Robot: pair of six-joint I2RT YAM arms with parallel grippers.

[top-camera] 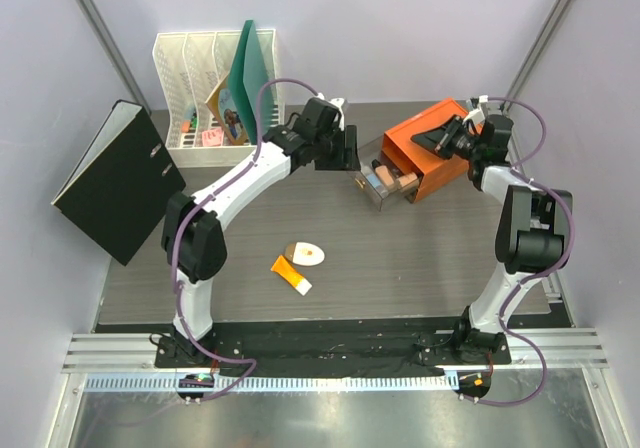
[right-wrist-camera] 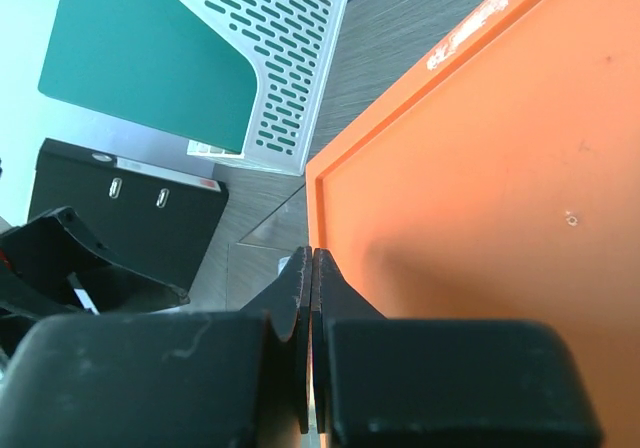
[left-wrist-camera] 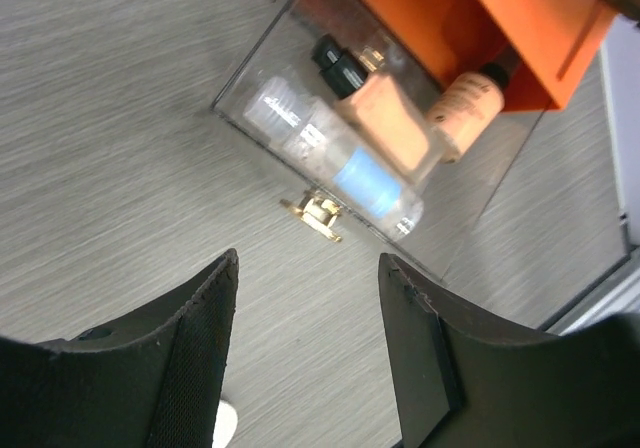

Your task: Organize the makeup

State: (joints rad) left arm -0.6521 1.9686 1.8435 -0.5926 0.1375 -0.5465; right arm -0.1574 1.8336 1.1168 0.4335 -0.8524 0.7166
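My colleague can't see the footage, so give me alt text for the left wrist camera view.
The open left gripper hovers over the grey table, facing a clear drawer pulled out of the orange box. Two peach bottles and a clear bottle with a blue label lie in the drawer.

Grey table (top-camera: 420,268): compact (top-camera: 306,253), orange tube (top-camera: 290,274), drawer box (top-camera: 430,143).

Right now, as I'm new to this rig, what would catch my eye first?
The bright orange drawer box stands at the table's far right, its clear drawer pulled out with peach black-capped bottles and a clear blue-labelled bottle inside. The open left gripper hovers just before that drawer, while the shut right gripper is over the box's top. Mid-table lie a white oval compact and an orange white-capped tube.
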